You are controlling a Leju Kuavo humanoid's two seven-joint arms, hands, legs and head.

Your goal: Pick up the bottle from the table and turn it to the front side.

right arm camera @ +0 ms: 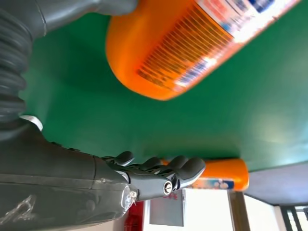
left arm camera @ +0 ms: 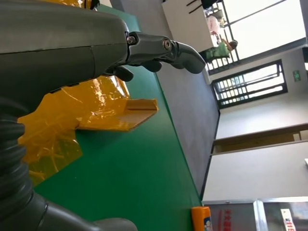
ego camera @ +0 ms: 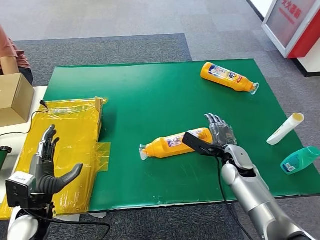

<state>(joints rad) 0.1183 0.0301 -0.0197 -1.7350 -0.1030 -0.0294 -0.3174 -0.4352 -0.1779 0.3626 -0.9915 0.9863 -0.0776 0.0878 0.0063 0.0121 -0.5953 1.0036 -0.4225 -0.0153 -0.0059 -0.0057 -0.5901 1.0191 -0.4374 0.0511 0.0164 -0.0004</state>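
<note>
An orange bottle lies on its side on the green mat, clear cap toward the left, label facing up. My right hand is at the bottle's base end with fingers spread; its thumb reaches over the bottle and nothing is gripped. Close up, the bottle's base and printed label sit just off the open fingers. A second orange bottle lies at the far right of the mat; it also shows in the wrist view. My left hand hovers open over yellow plastic.
A yellow plastic-wrapped package covers the mat's left side. A white tube and a teal bottle lie by the right edge. A cardboard box and a person's arm are at the far left.
</note>
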